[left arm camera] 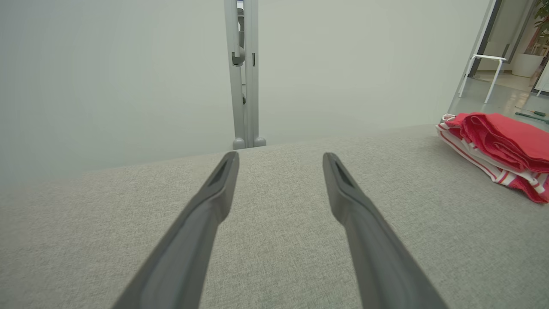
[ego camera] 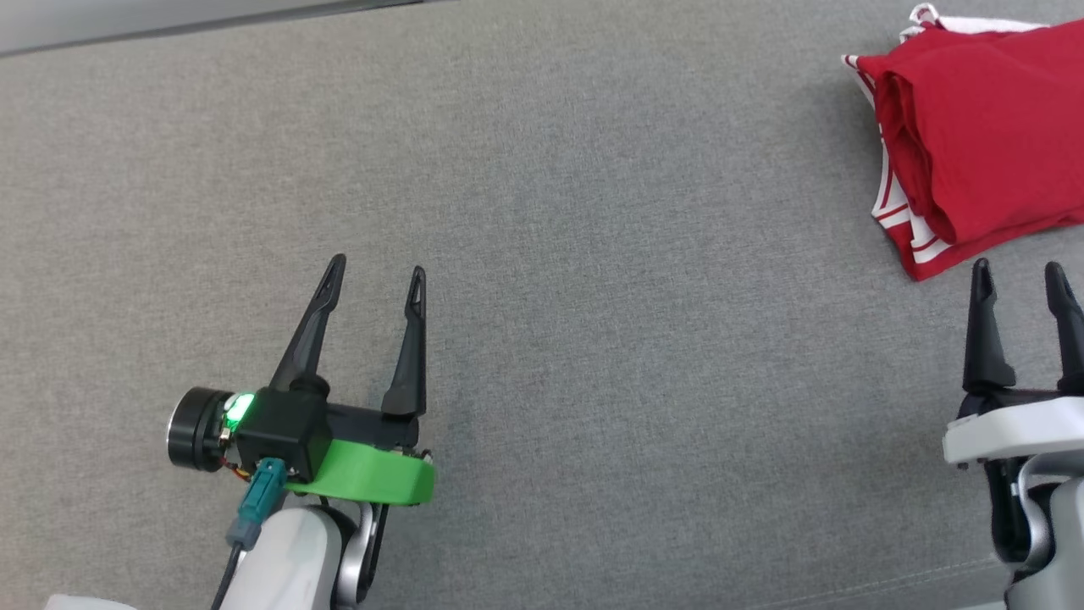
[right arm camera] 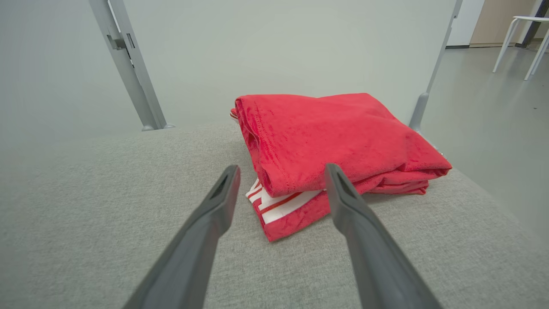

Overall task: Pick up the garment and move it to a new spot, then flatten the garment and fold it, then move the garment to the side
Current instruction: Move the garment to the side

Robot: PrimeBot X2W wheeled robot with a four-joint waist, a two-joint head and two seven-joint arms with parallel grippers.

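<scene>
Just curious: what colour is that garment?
The garment is red with white stripes; best in right wrist view.

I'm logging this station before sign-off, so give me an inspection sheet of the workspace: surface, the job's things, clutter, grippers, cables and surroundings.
Surface: grey fabric surface, flat and smooth.
Job's things: red garment with white stripes, folded into a stack, lying at the far right of the surface.
Clutter: nothing seen.
Grippers: left gripper open over bare fabric; right gripper open, holding nothing, tips pointing at the garment's near edge.
Cables: cable with a teal plug runs from the left wrist down the forearm.
Surroundings: frosted partition with a grey post behind the surface; white stool on the floor beyond.
</scene>
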